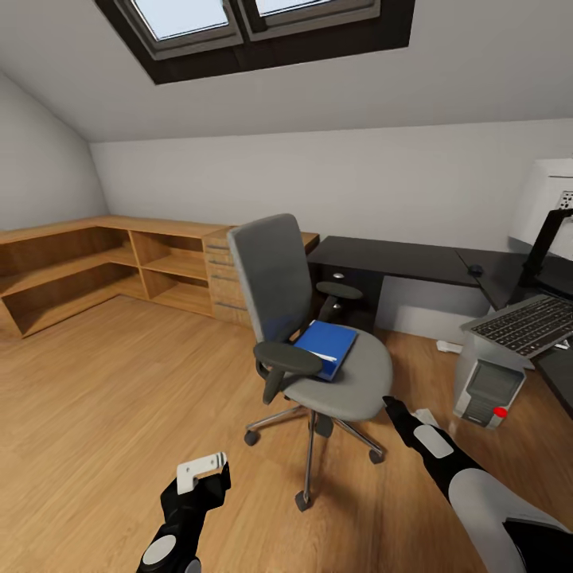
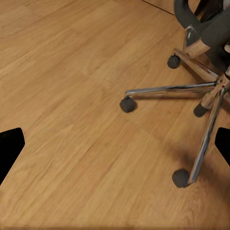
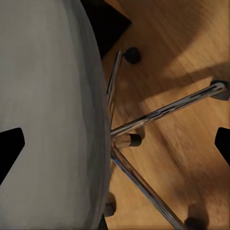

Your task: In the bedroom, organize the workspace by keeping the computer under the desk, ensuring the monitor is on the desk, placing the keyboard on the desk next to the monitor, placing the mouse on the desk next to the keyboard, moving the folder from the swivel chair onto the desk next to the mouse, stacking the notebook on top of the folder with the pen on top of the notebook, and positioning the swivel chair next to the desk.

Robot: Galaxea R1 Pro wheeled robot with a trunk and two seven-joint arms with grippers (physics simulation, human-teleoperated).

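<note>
**Both arms low by the chair, folder on its seat**

Nearest the camera, the left gripper (image 1: 208, 471) hangs over bare wood floor (image 1: 103, 398), its fingers spread wide and holding nothing. Just past the seat's front edge, the right gripper (image 1: 391, 404) is also apart and empty; its wrist view looks down on the grey seat and chrome base.

On the chair (image 1: 306, 334) lies the folder (image 1: 326, 348), flat on the seat near the backrest. Behind and to the right stands the desk (image 1: 398, 259), with the mouse (image 1: 476, 270) near its inner corner. Beside that, the monitor (image 1: 549, 211) sits on its black arm. Tilted, the keyboard (image 1: 527, 322) rests above the computer (image 1: 487, 383), which stands on the floor.
</note>
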